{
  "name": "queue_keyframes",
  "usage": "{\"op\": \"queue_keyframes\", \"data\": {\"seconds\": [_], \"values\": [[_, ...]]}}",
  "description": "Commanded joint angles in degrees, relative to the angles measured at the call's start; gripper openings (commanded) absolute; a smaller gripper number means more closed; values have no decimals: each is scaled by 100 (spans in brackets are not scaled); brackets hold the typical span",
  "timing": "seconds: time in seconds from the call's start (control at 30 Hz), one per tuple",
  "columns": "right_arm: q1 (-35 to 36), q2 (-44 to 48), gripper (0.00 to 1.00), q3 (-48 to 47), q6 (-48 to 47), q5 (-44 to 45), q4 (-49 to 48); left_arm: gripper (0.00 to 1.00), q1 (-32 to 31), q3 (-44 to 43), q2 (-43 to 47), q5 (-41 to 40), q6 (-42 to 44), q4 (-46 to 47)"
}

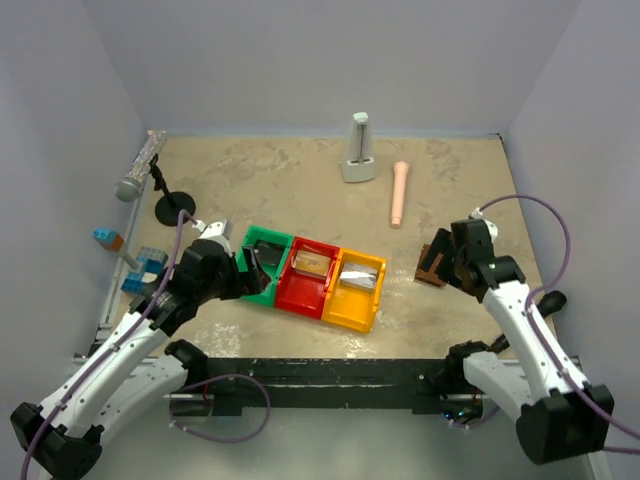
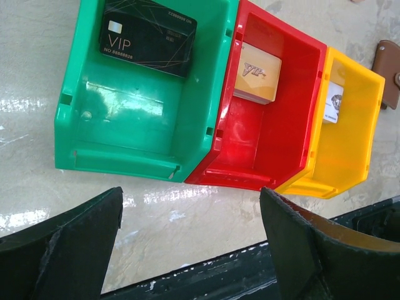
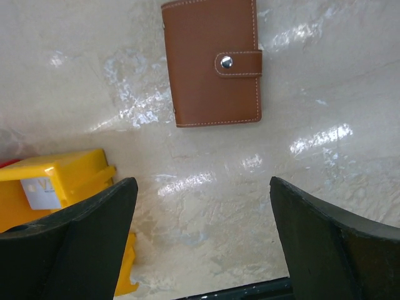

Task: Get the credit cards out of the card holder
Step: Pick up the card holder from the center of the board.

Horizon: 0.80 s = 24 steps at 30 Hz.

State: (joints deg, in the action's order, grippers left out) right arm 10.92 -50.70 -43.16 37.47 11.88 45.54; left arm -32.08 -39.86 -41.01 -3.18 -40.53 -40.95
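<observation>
The card holder [image 3: 209, 62] lies closed on the table, brown side up, with its snap tab fastened. It also shows in the top view [image 1: 428, 272] and at the right edge of the left wrist view [image 2: 389, 72]. My right gripper [image 3: 203, 187] is open and empty, just short of the holder [image 1: 443, 260]. A black VIP card [image 2: 148, 34] lies in the green bin [image 2: 125, 125], a tan card [image 2: 257, 72] in the red bin [image 2: 275, 144] and a white card [image 2: 333, 103] in the yellow bin [image 2: 350, 156]. My left gripper [image 2: 190, 206] is open and empty beside the green bin [image 1: 247, 268].
The three bins [image 1: 350, 315] sit joined in a row mid-table. A microphone on a stand [image 1: 140, 170] and blue blocks [image 1: 145, 270] are at the left. A white stand [image 1: 358, 150] and a pink cylinder [image 1: 399, 193] are at the back.
</observation>
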Motion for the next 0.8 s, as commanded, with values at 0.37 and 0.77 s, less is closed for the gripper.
{"op": "queue_keyframes", "data": {"seconds": [0.37, 0.77], "values": [[-1056, -1565, 78, -263, 102, -792, -774, 89, -36, 470, 112, 791, -7, 684], [-1619, -2497, 65, -413, 410, -1170, -959, 86, -36, 655, 6, 1311, -280, 1010]]}}
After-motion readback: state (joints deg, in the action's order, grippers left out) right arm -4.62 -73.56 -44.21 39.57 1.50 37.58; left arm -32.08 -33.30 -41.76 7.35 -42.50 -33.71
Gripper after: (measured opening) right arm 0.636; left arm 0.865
